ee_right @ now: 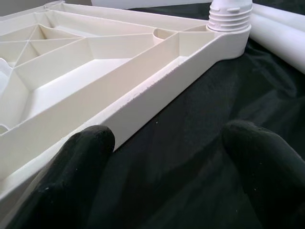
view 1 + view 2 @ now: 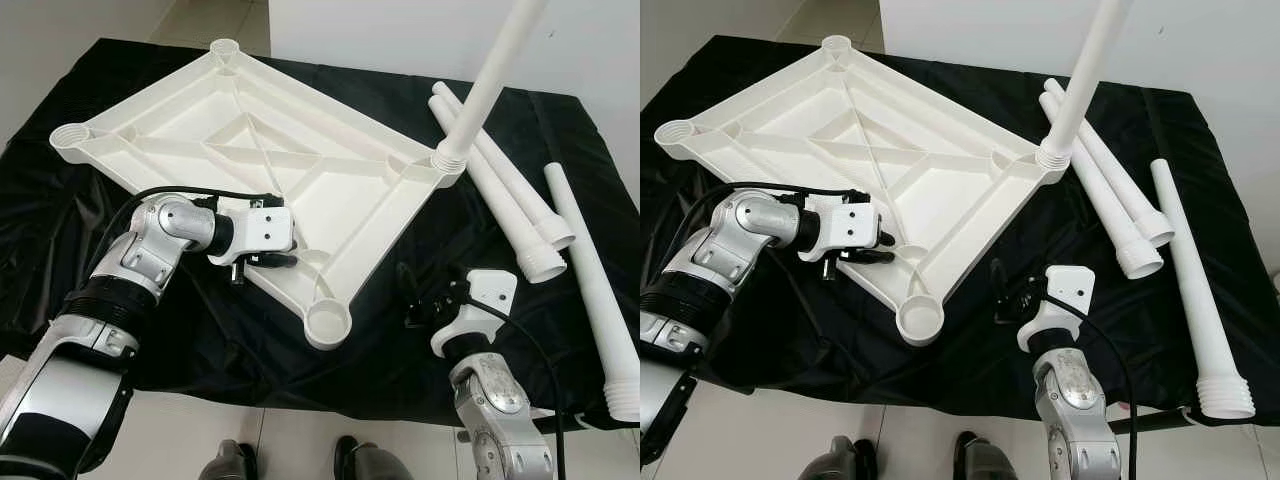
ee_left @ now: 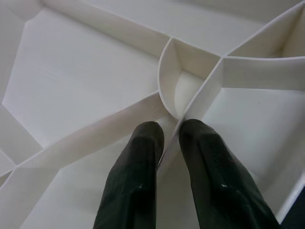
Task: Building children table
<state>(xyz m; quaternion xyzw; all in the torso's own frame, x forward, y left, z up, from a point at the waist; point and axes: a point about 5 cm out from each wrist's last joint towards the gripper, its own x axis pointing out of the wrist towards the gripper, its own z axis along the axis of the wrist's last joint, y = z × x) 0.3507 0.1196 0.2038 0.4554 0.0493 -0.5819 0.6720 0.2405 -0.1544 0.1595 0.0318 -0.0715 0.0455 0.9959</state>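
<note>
A: Where does the white tabletop point(image 2: 250, 140) lie?

B: Upside down on the black cloth point(image 2: 200, 330), one leg point(image 2: 490, 80) standing in its right corner socket, three loose legs point(image 2: 520, 200) beside it.

A: And the grippers?

B: The left gripper point(image 3: 171, 138) pinches a rib, it seems, fingers nearly closed. The right gripper point(image 1: 167, 157) hovers spread wide beside the rim.

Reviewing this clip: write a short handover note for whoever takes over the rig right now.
Left gripper: jaws closed on a rib of the upturned tabletop, near its front corner socket.
Right gripper: jaws open over the black cloth, beside the tabletop's edge, holding nothing.
Done: one leg stands in the right corner socket.
Left: three loose legs lie on the cloth to the right; three sockets are unfilled.
</note>
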